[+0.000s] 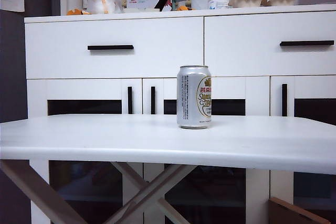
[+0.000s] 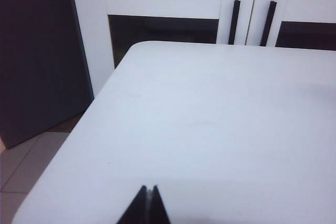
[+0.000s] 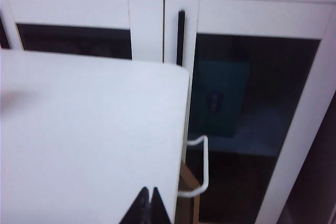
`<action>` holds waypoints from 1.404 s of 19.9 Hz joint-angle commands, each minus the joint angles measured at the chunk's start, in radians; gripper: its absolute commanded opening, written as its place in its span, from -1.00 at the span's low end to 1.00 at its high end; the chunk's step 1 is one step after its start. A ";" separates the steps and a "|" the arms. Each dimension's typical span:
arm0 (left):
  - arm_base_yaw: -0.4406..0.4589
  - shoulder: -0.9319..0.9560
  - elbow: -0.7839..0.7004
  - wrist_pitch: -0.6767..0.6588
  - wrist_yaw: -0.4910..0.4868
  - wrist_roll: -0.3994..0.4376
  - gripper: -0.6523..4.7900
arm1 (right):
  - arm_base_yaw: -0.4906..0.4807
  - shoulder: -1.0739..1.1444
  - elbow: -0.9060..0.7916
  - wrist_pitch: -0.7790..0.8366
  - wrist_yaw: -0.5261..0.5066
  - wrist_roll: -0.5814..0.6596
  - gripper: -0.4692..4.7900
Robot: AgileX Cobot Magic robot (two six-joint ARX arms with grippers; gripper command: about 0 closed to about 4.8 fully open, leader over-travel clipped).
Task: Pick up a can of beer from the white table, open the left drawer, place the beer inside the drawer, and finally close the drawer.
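I see the can of beer (image 1: 194, 97) standing upright, long axis vertical, mid-table on the white table (image 1: 105, 140), ahead of both arms and in neither wrist view. The left gripper (image 2: 149, 191) and right gripper (image 3: 149, 191) are clenched on nothing at the near edge. Neither looks clearly nearer.

Exterior low, facing cabinet (image 1: 157, 51), wrist cameras over white table (image 2: 210, 129) corners

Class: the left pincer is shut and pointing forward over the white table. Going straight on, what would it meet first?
Probably the white table itself, or the cabinet door beyond; the left pincer has nothing else ahead. Depth is unclear.
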 commanded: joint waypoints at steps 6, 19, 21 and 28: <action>0.000 0.000 0.002 0.020 -0.018 -0.011 -0.78 | 0.002 -0.001 0.000 0.080 0.005 0.004 -0.82; 0.001 0.201 0.341 -0.024 -0.053 -0.063 -0.78 | 0.002 0.221 0.295 0.080 -0.029 0.019 -0.83; 0.000 0.318 0.440 -0.031 0.018 -0.070 -0.78 | 0.002 0.323 0.360 0.141 -0.075 0.019 -0.83; -0.048 0.713 0.813 -0.087 0.238 -0.065 -0.78 | 0.009 0.655 0.640 0.210 -0.183 0.019 -0.82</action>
